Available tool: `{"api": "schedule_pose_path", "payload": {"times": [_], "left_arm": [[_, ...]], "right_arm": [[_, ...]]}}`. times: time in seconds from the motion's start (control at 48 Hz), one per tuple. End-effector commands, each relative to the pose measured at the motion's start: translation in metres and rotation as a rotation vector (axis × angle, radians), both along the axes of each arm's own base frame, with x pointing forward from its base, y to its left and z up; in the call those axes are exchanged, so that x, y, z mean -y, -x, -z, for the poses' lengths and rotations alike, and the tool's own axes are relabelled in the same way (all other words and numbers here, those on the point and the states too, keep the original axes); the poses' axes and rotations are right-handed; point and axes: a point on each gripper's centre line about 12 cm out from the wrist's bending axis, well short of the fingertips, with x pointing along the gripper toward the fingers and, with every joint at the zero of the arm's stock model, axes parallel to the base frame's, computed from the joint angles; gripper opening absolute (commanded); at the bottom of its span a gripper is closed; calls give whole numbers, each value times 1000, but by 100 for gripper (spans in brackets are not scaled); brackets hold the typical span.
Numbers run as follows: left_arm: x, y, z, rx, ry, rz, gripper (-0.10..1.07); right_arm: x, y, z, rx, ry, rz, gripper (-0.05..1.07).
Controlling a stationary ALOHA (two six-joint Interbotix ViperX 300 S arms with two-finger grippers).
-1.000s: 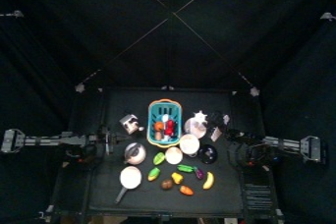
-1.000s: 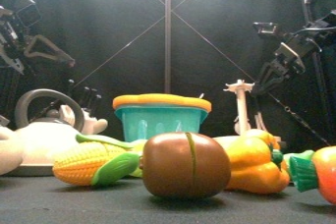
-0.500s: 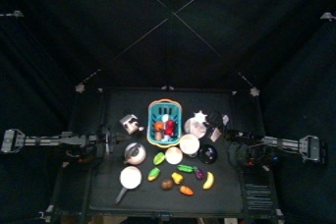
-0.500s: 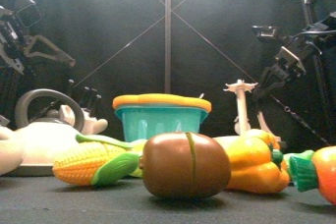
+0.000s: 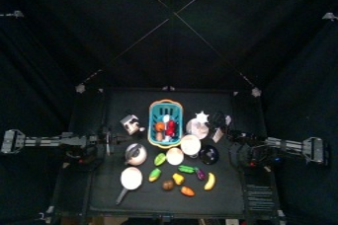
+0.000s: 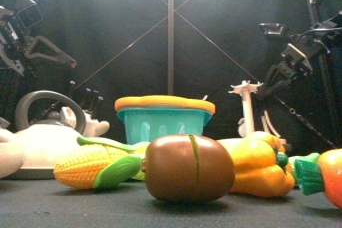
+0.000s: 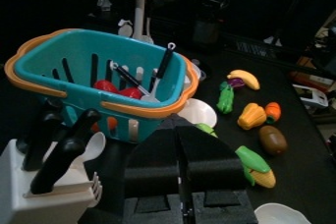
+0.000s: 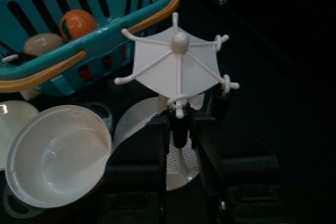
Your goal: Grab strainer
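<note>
Two black arms flank the crowded table, the left arm (image 5: 53, 140) held up at its left edge and the right arm (image 5: 284, 147) reaching in from the right edge. Seen from above, a teal basket (image 5: 164, 117) with an orange rim sits at the middle back with small toys inside it. A white stand (image 5: 200, 123) with spokes rises just beside it on the right, and a knife block (image 5: 130, 123) stands on its left. The strainer appears to be the white piece with holes hanging from the stand. In the right wrist view it shows just below the top of the stand. The right gripper (image 8: 188, 169) hangs close to the right of that stand. A pale piece shows down between its dark fingers, but whether the claw stands wide, narrow or closed on something cannot be told. The left gripper (image 7: 182, 169) looks across at the basket and the knife block, and it is closed. A kettle (image 6: 47, 137) stands front left. Corn (image 6: 96, 167), a brown round toy (image 6: 189, 168) and a yellow pepper (image 6: 257, 167) crowd the front edge.
</note>
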Motion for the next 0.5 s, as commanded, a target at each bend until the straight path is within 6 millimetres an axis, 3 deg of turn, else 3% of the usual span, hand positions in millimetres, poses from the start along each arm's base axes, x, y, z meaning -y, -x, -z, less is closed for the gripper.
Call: {"api": "schedule_pose_path", "payload": {"times": [0.0, 0.479], "left_arm": [[-1, -3, -5, 15, -3, -4, -2], [-1, -2, -5, 17, -3, -4, -2]], "right_arm": [[-1, -2, -5, 15, 1, -6, 53], [-1, -2, -2, 13, -16, 0, 53]]}}
